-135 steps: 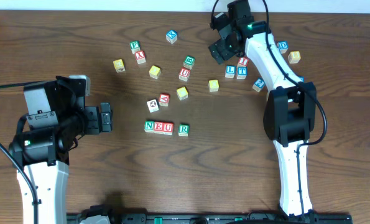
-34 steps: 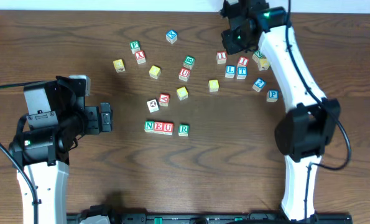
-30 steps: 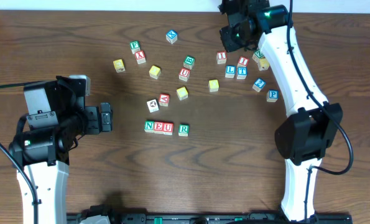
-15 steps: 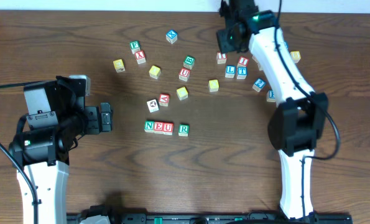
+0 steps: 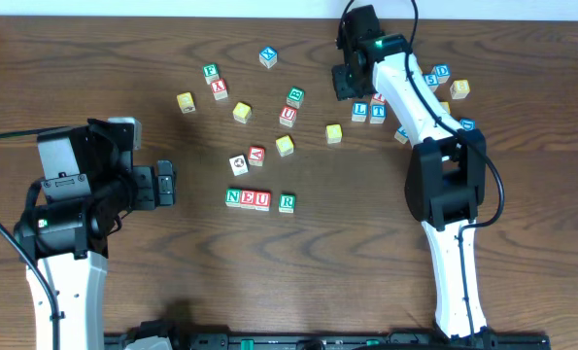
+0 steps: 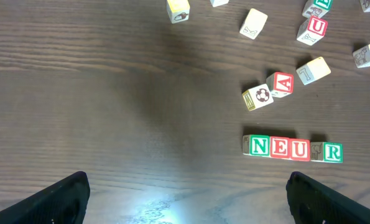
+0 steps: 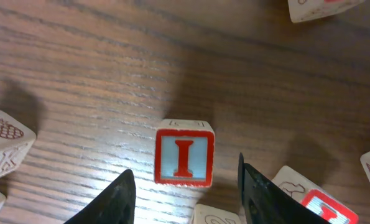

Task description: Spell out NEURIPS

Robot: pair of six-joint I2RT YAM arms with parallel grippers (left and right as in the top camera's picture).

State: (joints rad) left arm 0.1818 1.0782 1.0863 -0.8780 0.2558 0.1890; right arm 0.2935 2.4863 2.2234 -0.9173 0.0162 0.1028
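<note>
Green N, red E and red U stand touching in a row, with green R a small gap to their right. The left wrist view shows the same row, N to R. In the right wrist view the red I cube lies just ahead of my right gripper, centred between its open fingers, which do not touch it. From overhead my right gripper covers that cube. My left gripper rests open and empty, left of the row.
Loose cubes lie scattered behind the row: A, a second U, yellow ones, blue L and T. Close round the I are a pineapple cube and a red-framed cube.
My right arm has shifted slightly to the left at the back of the table, bringing its gripper over the I cube. The left arm and the row have not moved.
</note>
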